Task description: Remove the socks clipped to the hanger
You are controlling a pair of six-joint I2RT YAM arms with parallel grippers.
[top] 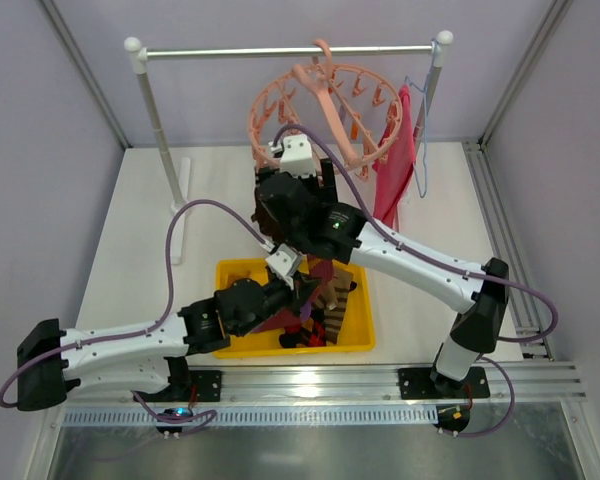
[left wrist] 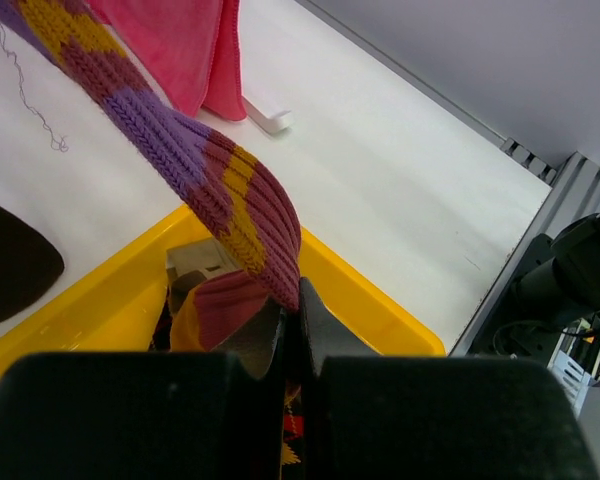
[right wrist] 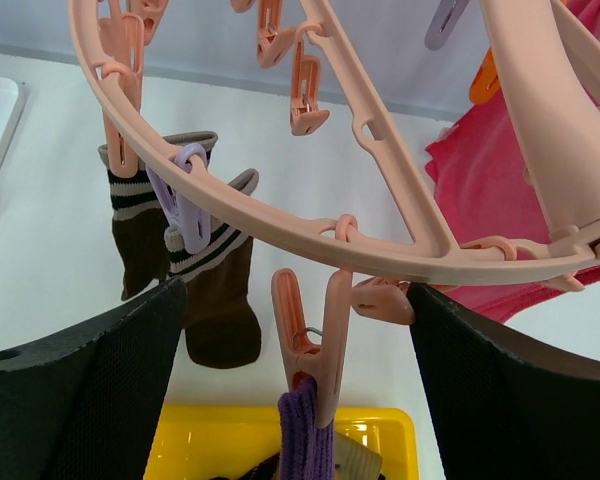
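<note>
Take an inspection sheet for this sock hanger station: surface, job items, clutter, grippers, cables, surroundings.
Surface: white table, with a yellow bin near the arms.
Job's things: hanger on the rail; two brown striped socks clipped to it; purple sock held in a peg, seemingly stretched down to the bin; other socks in the bin.
Clutter: pink cloth hanging beside the hanger.
Grippers: left gripper shut on the purple sock; right gripper open, astride the peg.
Cables: purple cables loop along both arms.
Surroundings: grey walls, metal frame.
</note>
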